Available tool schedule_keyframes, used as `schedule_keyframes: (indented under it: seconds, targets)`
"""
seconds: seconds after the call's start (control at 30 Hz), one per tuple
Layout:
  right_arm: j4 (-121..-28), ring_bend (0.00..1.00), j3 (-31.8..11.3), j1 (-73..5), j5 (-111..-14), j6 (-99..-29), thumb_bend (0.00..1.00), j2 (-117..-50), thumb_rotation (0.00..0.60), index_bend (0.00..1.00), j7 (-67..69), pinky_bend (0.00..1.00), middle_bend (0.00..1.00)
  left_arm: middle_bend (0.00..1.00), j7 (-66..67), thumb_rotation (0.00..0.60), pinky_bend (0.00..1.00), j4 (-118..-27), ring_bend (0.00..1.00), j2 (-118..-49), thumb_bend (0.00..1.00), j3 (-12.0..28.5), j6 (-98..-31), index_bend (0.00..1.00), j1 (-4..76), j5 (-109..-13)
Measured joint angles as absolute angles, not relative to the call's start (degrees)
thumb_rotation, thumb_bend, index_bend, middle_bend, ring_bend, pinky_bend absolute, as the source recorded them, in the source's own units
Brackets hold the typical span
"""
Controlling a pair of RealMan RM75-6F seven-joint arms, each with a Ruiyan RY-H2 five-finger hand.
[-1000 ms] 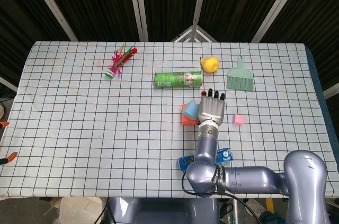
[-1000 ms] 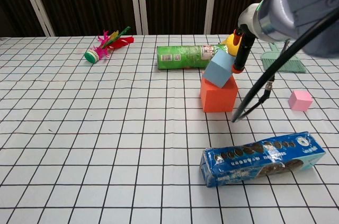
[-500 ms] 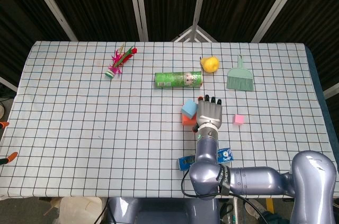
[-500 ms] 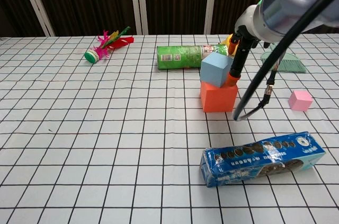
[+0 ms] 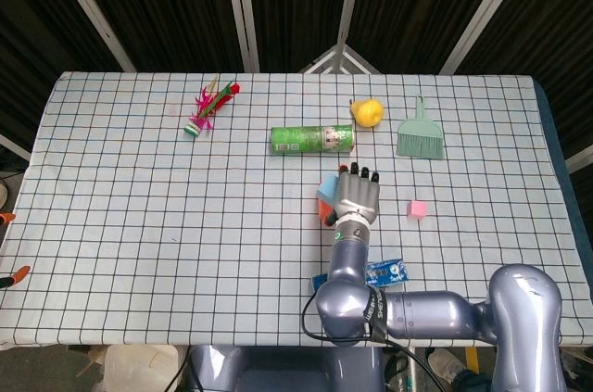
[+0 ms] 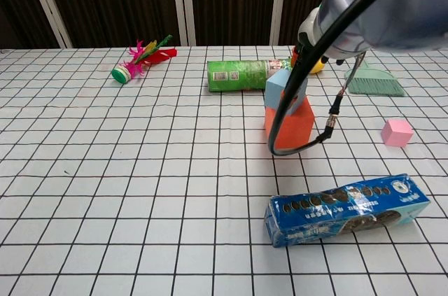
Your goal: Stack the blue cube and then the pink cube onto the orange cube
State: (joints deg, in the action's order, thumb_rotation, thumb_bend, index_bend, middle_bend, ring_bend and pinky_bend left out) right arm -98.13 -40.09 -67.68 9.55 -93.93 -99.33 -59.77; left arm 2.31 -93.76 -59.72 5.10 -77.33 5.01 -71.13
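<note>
Resting blue cube (image 6: 278, 90), orange cube (image 6: 288, 127), checked cloth (image 6: 140, 170)

Table (image 5: 139, 225) stood covered in white cloth with black grid. Behind it, dark slatted wall panels (image 6: 105, 2) ran full width, split by pale metal struts (image 5: 243, 3), some upright, some slanting. Lighting was even, shadows soft. Dark floor showed past table's right edge.

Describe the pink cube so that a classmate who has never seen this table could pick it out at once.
Start at the green dustpan brush near the table's far right. Come straight toward the robot to the small pink cube. It sits alone on the checked cloth, apart from the blue cube and orange cube.
</note>
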Motion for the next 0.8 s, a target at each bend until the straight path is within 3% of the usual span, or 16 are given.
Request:
schedule_keyframes:
  seconds: [0.8]
  targets:
    - [-90.8,0.02,-40.8,-67.7,6.5,-92.3,0.24,-102.8,0.6,0.29,-59.4,0.0,0.07,0.01,2.8,0.6,0.02,-93.7,0.0,-59.7,0.2,5.4,-77.7,0.21,4.9,-70.4]
